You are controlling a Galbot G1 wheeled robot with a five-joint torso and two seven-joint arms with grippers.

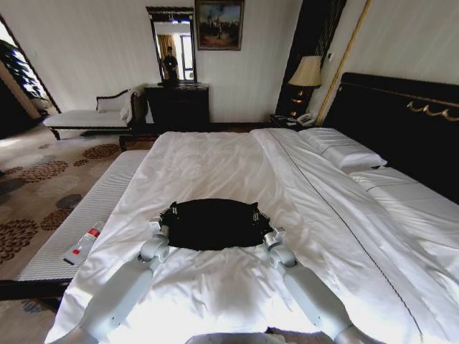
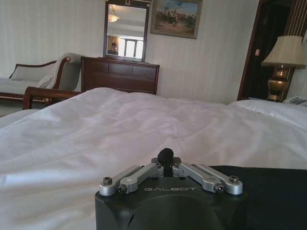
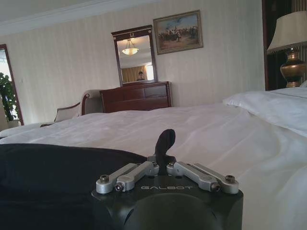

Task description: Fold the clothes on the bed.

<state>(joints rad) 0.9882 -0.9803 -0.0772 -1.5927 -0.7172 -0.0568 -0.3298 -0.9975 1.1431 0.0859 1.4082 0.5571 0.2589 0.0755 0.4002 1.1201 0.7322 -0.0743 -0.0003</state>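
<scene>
— On the near half of the big white-sheeted bed (image 1: 237,165), what is lying there?

— A black cloth T-shirt (image 1: 213,223), bunched into a rounded dark patch on the white sheet, roughly midway between the bed's left and right edges. No lettering can be read on it as it lies.

— And the grippers?

— The left gripper (image 1: 166,213) sits at the shirt's left edge, the right gripper (image 1: 262,216) at its right edge, both low on the bedding. In the left wrist view the left gripper (image 2: 165,154) has its fingers drawn together to a single dark tip, with the black fabric (image 2: 273,191) lying just beside it; whether cloth is caught between them I cannot tell. In the right wrist view the right gripper (image 3: 165,141) is likewise clenched, its tip standing up as one narrow dark shape, and the shirt (image 3: 53,172) spreads out next to it. Again, a grip on the cloth cannot be confirmed.

— What surrounds the bed?

— At the far right, white pillows (image 1: 343,149) lie against a tall black headboard (image 1: 401,122). An unlit table lamp with a cream shade (image 1: 307,77) stands beyond. Against the far wall stands a dark wooden dresser (image 1: 178,106) with a mirror (image 1: 172,44) above it and a framed painting (image 1: 219,24) beside that. To the far left is a white-cushioned chaise (image 1: 90,116), on patterned carpet (image 1: 43,186).
</scene>
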